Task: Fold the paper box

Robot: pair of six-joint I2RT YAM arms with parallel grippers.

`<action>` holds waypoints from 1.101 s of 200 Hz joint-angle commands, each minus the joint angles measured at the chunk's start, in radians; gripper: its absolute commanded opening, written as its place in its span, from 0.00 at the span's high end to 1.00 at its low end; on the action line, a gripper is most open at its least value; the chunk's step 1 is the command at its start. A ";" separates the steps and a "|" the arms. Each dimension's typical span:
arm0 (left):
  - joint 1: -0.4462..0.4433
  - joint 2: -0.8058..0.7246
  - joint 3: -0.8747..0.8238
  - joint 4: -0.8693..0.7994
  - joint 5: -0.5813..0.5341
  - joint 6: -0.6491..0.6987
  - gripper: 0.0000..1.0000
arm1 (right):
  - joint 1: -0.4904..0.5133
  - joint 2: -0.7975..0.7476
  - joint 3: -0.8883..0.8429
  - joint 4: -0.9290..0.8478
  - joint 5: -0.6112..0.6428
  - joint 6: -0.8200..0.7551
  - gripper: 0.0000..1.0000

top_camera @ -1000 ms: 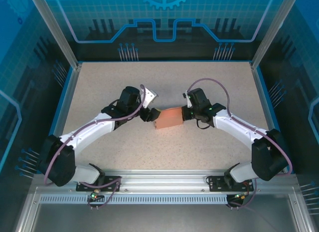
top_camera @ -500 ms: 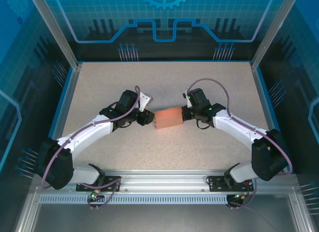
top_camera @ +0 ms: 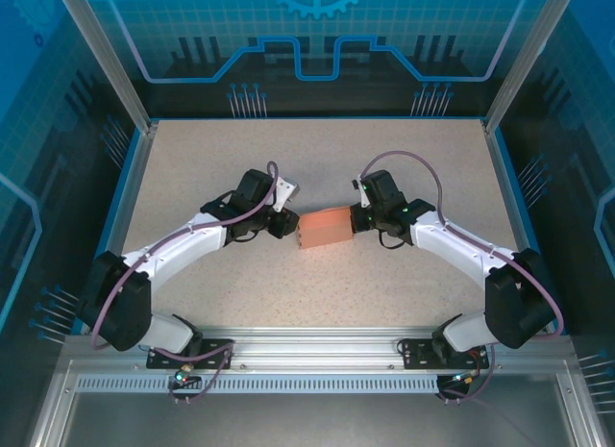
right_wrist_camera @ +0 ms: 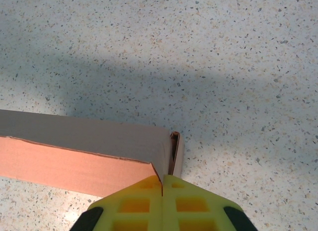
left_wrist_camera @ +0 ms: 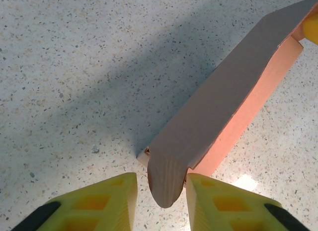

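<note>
The salmon-pink paper box lies mid-table as a small folded-up rectangular box. My left gripper is at its left end. In the left wrist view the box runs up to the right, and its rounded end tab hangs between the left gripper's yellow fingers. There is a gap to the left finger, and the right finger is close against the tab's edge. My right gripper is at the box's right end. There its fingers are pressed together on a thin wall of the box.
The speckled tabletop is bounded by blue raised edges and metal posts at the back corners. Both arms reach inward from the near rail and meet at the centre.
The left gripper has come in closer to the box's left end and its jaws have narrowed around the tab. The right arm and the box have stayed put.
</note>
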 commanded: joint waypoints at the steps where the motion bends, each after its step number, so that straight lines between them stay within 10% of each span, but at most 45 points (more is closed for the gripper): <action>1: 0.005 0.016 0.032 -0.001 0.001 0.017 0.72 | 0.014 -0.004 -0.003 -0.006 -0.004 0.011 0.95; 112: 0.008 0.019 0.032 0.008 0.023 -0.018 0.89 | 0.017 -0.016 -0.023 0.009 -0.012 0.028 0.95; 220: 0.008 -0.016 0.002 0.079 0.087 -0.354 1.00 | 0.031 -0.007 -0.040 0.029 -0.010 0.042 0.95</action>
